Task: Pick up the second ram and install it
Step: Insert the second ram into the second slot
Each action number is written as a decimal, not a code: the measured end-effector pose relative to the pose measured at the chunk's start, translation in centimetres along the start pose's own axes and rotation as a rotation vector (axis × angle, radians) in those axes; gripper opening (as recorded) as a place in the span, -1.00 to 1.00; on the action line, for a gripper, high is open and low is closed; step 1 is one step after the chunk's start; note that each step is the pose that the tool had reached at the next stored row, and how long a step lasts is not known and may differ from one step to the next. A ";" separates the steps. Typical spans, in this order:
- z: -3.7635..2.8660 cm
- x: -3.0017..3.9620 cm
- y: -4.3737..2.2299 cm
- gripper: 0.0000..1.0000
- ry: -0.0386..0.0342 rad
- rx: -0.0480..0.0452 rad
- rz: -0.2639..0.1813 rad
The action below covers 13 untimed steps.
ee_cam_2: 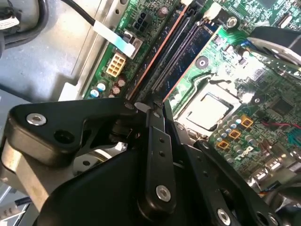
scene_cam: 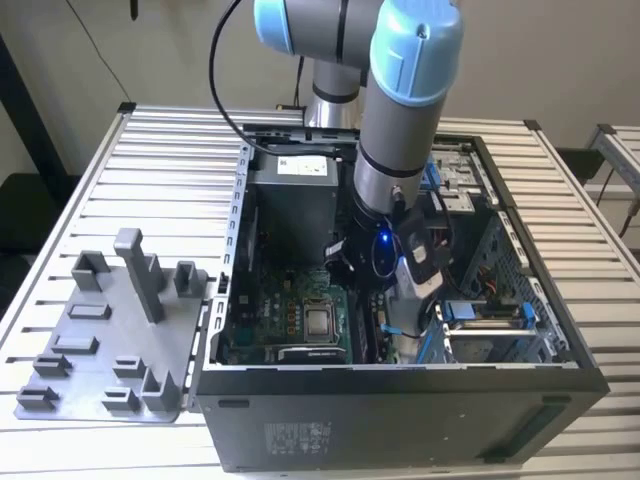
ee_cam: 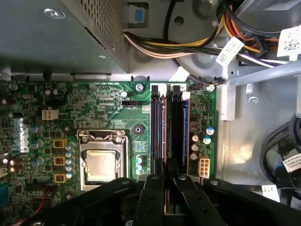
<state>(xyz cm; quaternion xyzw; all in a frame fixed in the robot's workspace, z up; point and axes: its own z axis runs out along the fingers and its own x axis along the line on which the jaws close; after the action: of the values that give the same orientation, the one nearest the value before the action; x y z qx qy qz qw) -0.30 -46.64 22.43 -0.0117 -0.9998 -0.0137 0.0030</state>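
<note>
Now the claw (ee_cam: pixel 167 181) is down inside the open computer case (scene_cam: pixel 400 400), its black fingers (ee_cam_2: pixel 157 141) pinched narrow on the top edge of the second ram (ee_cam: pixel 177 136). That dark stick stands upright in its slot on the green board (ee_cam: pixel 108 103), running away from the claw. Just beside the claw sits the silver chip (ee_cam: pixel 101 165). Far off, on the surface (scene_cam: pixel 150 160), sits a grey tray (scene_cam: pixel 110 330).
</note>
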 end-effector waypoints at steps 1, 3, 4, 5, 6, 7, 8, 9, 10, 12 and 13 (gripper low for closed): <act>-0.09 0.00 -0.02 -0.72 0.0000 -0.0003 0.000; -0.23 0.00 -0.02 -0.72 0.0000 -0.0007 0.000; -0.22 0.00 -0.02 -0.72 0.0000 -0.0009 0.000; -0.22 0.00 -0.02 -0.72 0.0000 -0.0009 0.000; -0.22 0.00 -0.02 -0.72 0.0000 -0.0009 0.000; -0.23 0.00 -0.04 -0.72 0.0001 -0.0010 0.000; -0.25 -0.01 -0.10 -0.72 0.0003 -0.0028 0.000; -0.24 0.00 -0.14 -0.72 0.0002 -0.0053 0.000; -0.24 0.00 -0.15 -0.72 0.0003 -0.0071 0.000; -0.24 0.00 -0.18 -0.72 0.0004 -0.0111 0.000; -0.24 -0.01 -0.18 -0.72 0.0005 -0.0162 0.000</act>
<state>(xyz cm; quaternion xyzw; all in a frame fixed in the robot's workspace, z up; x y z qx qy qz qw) -0.30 -46.82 22.67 -0.0116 -0.9997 -0.0218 0.0031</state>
